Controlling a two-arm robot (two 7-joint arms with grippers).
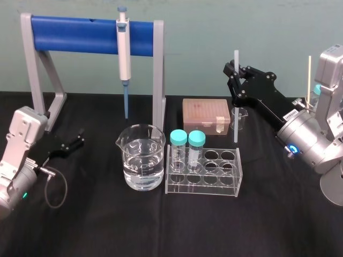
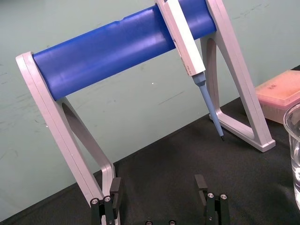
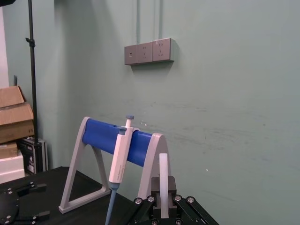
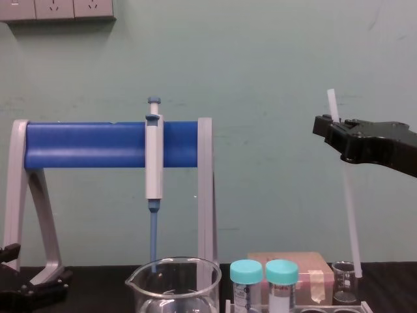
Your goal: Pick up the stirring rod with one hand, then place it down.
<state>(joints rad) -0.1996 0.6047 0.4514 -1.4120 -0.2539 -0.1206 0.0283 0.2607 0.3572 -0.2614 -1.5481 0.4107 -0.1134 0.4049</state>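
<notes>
Over the small beaker (image 1: 242, 121), my right gripper (image 1: 235, 75) clamps the stirring rod (image 1: 235, 110) near its top. Probably light, stiff, slick, brittle. Left gripper (image 1: 79, 140) idles, spread.

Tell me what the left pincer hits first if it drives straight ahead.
Probably nothing near: the left pincer aims between the legs of the pipette stand, toward the green wall; depth unclear.

Even indoor light, soft shadows, faint glare (on the beaker (image 1: 142, 160))

Translucent white stirring rod (image 1: 236, 115), black right end effector (image 1: 234, 75), teal tube caps (image 1: 178, 137)
</notes>
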